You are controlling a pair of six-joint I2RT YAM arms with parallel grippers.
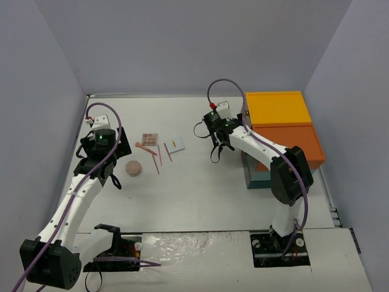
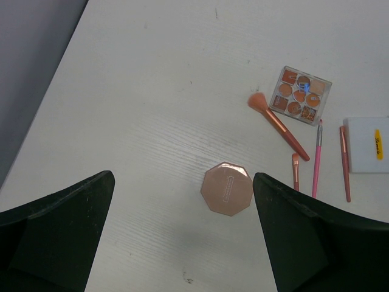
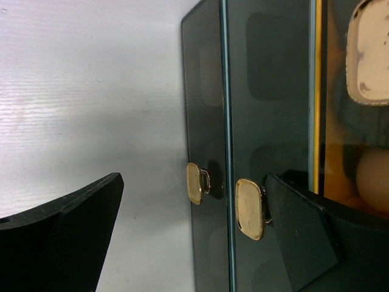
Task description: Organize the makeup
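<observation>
The makeup lies left of the table's middle: a peach octagonal compact [image 1: 134, 167], a pink-squared palette [image 1: 149, 138], thin red and pink brushes [image 1: 157, 159] and a small white card [image 1: 174, 145]. My left gripper [image 1: 103, 173] is open and empty, raised just left of the compact. In the left wrist view the compact [image 2: 227, 188] lies ahead between the open fingers [image 2: 182, 179], nearer the right one, with the palette [image 2: 300, 95], brushes [image 2: 316, 159] and card [image 2: 368, 145] beyond. My right gripper [image 1: 220, 149] is open and empty at the box's teal front.
The large box has two orange lids [image 1: 276, 108] and a teal base [image 1: 255, 176] at the right. In the right wrist view its teal drawer fronts [image 3: 206, 91] carry two gold handles [image 3: 194, 183]; my open gripper [image 3: 194, 179] straddles them. Grey walls enclose the table.
</observation>
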